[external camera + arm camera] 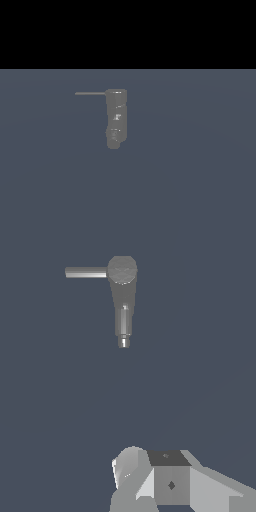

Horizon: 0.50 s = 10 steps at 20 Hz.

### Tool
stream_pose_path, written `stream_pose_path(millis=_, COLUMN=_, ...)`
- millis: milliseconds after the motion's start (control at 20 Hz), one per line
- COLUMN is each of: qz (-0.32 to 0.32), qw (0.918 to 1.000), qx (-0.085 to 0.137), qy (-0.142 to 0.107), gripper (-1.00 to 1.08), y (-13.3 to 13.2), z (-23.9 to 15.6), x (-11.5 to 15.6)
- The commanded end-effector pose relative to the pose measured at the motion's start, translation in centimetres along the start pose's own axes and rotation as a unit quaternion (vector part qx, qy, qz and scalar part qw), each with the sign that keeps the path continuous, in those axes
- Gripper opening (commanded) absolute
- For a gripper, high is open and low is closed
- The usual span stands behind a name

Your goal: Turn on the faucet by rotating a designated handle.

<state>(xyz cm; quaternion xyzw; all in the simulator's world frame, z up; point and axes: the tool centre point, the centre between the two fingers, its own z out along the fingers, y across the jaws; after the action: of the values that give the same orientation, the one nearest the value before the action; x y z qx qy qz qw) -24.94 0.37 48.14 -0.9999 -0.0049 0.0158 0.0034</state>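
The faucet (116,119) is a small grey glossy column standing upright on the dark floor in the exterior view. Its handle (90,93), a thin grey rod, projects from the column's top toward the exterior view's left. The wrist view shows the faucet (123,303) from above, with the handle (85,273) sticking out sideways from its round cap. My gripper (147,461) shows only in the wrist view, well apart from the faucet. Its fingers (170,478) sit together with no gap and hold nothing. The arm is out of the exterior view.
A flat dark grey-blue floor (190,190) surrounds the faucet. A black background band (128,30) fills the upper part of the exterior view.
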Motion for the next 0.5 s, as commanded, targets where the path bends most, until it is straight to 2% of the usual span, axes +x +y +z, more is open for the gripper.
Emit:
stream_pose_path(millis=0, qz=0.0, qw=1.0, qx=0.0, qy=0.0, gripper=-1.0, y=0.0, z=0.0, x=0.0)
stream_pose_path(millis=450, qz=-0.002, qw=0.9999, qx=0.014, qy=0.006, gripper=-1.0, y=0.78, z=-0.76, x=0.28)
